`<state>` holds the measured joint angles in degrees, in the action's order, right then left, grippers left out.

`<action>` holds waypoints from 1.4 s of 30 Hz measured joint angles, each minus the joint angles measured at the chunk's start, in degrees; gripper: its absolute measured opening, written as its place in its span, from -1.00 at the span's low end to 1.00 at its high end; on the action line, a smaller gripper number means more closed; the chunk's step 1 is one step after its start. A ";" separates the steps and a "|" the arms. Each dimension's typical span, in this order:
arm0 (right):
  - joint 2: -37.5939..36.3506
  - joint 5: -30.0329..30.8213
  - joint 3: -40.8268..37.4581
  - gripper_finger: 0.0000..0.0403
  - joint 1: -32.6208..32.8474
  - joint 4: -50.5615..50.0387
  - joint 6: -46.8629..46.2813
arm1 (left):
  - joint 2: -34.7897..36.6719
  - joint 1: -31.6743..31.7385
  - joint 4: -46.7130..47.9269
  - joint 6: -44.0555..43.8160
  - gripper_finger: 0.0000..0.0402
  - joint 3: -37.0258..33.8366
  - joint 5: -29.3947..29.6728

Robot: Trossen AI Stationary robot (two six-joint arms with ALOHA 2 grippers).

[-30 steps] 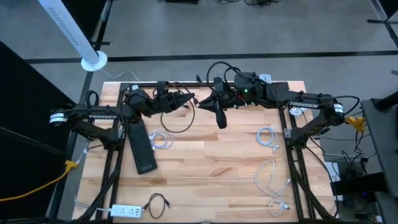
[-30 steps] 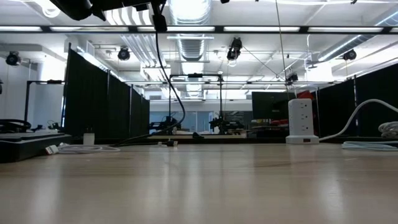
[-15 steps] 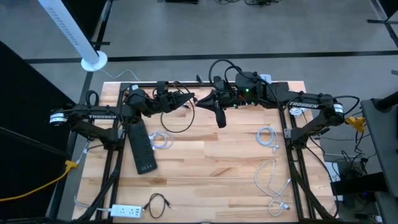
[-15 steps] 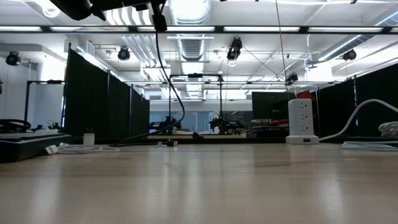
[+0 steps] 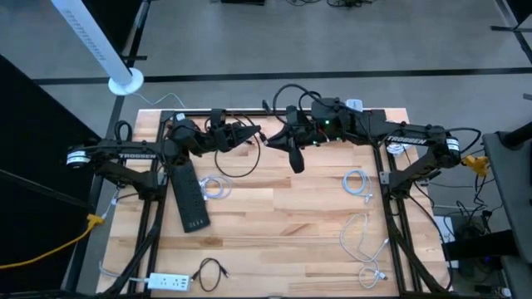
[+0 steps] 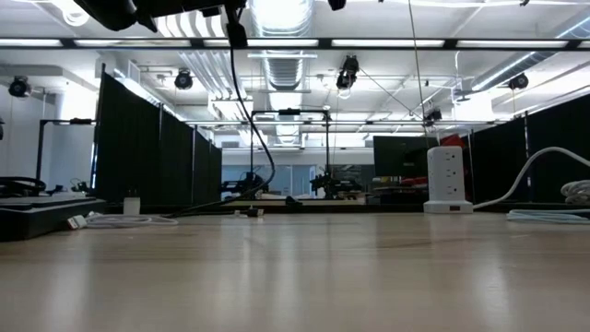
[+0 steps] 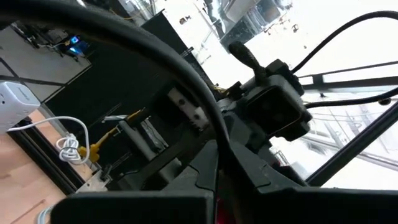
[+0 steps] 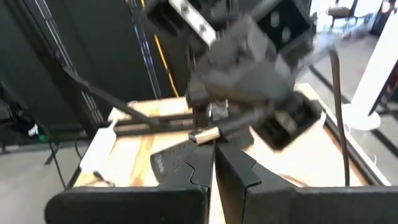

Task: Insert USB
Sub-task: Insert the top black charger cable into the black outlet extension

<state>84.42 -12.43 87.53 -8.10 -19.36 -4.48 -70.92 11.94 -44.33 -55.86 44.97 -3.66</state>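
Note:
Both grippers meet high above the table's far middle. My left gripper (image 5: 253, 133) (image 7: 219, 165) is shut on a black cable (image 7: 155, 56). The cable sags in a loop (image 5: 237, 170) (image 6: 263, 138) down to the table. Facing it from the right, my right gripper (image 5: 272, 138) (image 8: 214, 163) is shut, with a USB plug (image 8: 208, 133) at its fingertips. The plug has a black body and a silver end. A black oblong piece (image 5: 293, 156) shows just below the right gripper; what it is I cannot tell. My left gripper pinches the black cable (image 7: 214, 134) between its two fingers, which reach roughly level from the table's left. The cable is clear of the table at the hold and arcs back past the wrist. My right gripper has the USB plug's black body (image 8: 219, 129) at the free ends of its fingers, coming from the table's right and slanting a little down. The plug lies across the fingers, its silver end (image 8: 200, 135) sticking out to one side, clear of the table.
A black power strip (image 5: 189, 195) lies at the left. Near it is a white cable coil (image 5: 214, 188), with more white cables at the right (image 5: 357, 181) (image 5: 359, 234). A white power strip (image 5: 165, 282) and a black cable (image 5: 209, 272) lie at the near edge. A white socket tower (image 6: 449, 180) stands at the far edge.
My right gripper has tipped slightly downward with the plug. The left gripper and the sagging cable have kept still.

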 joint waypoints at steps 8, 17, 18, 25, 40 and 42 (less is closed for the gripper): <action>-2.02 2.71 0.02 -1.00 0.37 -4.60 -1.45 | 0.68 0.00 0.37 2.09 -1.00 0.00 -0.20; -4.02 10.91 0.02 -1.00 2.61 -9.79 -1.50 | 0.77 -0.16 8.99 2.39 -1.00 -0.02 6.33; -4.16 12.21 0.02 -1.00 3.24 -10.29 -0.88 | 0.77 -0.22 10.23 2.83 -1.00 -0.02 7.79; -3.06 24.90 0.06 -0.96 7.48 -12.06 1.48 | -0.12 -0.55 33.51 3.39 -1.00 5.50 20.36; 3.80 37.77 0.04 -0.02 6.95 -13.44 -6.03 | -12.04 -4.91 49.41 14.70 -1.00 24.01 22.60; 4.48 37.88 0.05 0.00 6.95 -13.40 -6.35 | -11.78 -5.07 50.28 14.74 -1.00 24.13 22.59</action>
<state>88.90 25.46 87.58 -1.15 -32.76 -10.83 -82.70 6.88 5.95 -41.12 69.10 18.93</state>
